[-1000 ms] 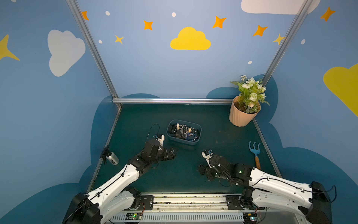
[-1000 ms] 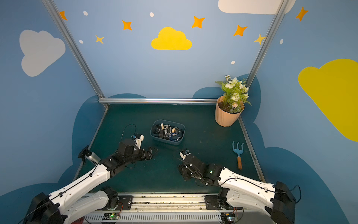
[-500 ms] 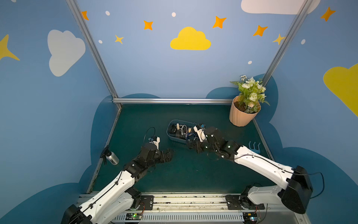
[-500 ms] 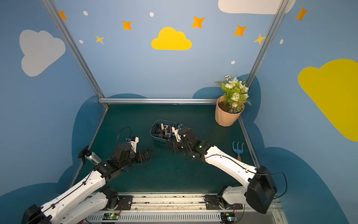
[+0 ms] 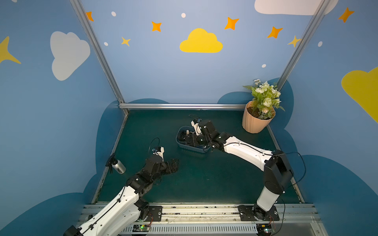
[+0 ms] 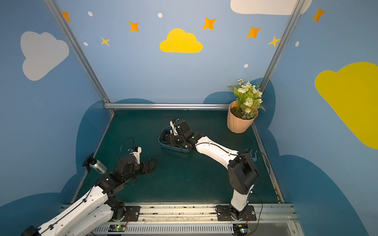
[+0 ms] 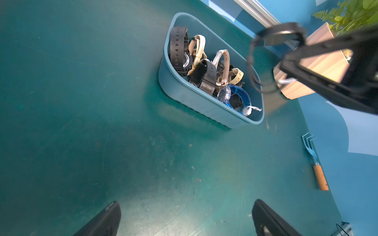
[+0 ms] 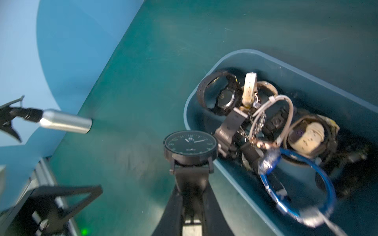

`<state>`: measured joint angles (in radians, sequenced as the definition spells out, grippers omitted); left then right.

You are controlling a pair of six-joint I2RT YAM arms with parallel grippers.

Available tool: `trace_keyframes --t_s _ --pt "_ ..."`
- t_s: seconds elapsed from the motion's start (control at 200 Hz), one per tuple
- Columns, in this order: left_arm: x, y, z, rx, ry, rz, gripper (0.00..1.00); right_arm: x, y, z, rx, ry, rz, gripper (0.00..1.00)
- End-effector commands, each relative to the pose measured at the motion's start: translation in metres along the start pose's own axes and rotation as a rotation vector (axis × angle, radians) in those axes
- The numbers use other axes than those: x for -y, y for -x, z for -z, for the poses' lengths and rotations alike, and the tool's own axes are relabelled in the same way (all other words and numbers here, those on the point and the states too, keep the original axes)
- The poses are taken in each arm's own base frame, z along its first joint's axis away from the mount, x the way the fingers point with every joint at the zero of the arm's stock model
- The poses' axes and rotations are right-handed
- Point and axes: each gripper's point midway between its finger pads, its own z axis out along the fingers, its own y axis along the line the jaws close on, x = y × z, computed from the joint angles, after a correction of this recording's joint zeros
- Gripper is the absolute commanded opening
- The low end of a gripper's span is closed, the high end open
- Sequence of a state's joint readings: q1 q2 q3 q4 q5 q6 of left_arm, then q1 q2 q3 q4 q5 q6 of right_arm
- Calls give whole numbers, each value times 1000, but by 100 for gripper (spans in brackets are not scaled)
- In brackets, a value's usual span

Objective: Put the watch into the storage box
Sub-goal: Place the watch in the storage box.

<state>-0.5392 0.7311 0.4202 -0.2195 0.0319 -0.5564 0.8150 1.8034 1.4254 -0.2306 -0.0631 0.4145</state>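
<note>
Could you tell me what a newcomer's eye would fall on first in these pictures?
The right gripper grips a black watch by its strap at the rim of the storage box, which holds a tangle of watches. A peach flowerpot with white blossoms stands in the far corner, and the left gripper hangs open over the mat.

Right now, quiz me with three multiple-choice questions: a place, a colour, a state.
1. Where does the flowerpot stand? A) far right corner B) near left corner C) dead centre
2. What colour is the held watch's dial? A) white B) black C) blue
3. The left jaws are: A) shut on a watch B) shut on nothing C) open, empty
Answers: 1 A, it stands by the back rail in both top views; 2 B, black face in the right wrist view; 3 C, fingers spread, nothing between.
</note>
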Motion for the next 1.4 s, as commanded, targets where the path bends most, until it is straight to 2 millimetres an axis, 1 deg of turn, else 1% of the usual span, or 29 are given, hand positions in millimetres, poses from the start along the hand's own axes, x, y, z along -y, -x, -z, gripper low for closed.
trace_keyframes --t_s 0.0,0.215,0.335,0.606,0.716,0.786,0.976,1.016,1.096,1.186,1.211,1.287,1.392 --pt "0 3 0 11 5 -4 100 8 15 -10 26 -59 -11 16" --pt "4 5 -2 11 -13 -1 100 22 15 -45 15 -131 -29 16" --pt "5 6 -3 13 -20 1 100 27 16 -60 11 -145 -38 16" --pt "5 5 -3 13 -23 7 100 29 25 -83 7 -154 -24 16" --pt "4 5 -2 14 -19 7 100 30 18 -92 -21 -153 -20 17" --pt "4 4 -2 13 -17 7 100 34 12 -95 -37 -163 -26 17" --pt "4 6 -3 18 -15 8 100 43 -4 -98 -71 -188 -37 20" --pt "4 6 -4 19 -15 8 100 44 -8 -98 -80 -193 -36 23" --pt "5 5 -5 13 -17 5 100 47 -11 -95 -89 -202 -35 33" --pt "6 8 -6 14 -15 3 100 48 -3 -83 -66 -204 -48 54" --pt "6 8 -7 14 -13 1 100 47 1 -78 -55 -202 -51 58" --pt "7 11 -7 21 -12 -3 100 46 12 -63 -23 -190 -48 64" --pt "9 17 -7 42 -13 -6 100 42 30 -36 29 -172 -47 69"
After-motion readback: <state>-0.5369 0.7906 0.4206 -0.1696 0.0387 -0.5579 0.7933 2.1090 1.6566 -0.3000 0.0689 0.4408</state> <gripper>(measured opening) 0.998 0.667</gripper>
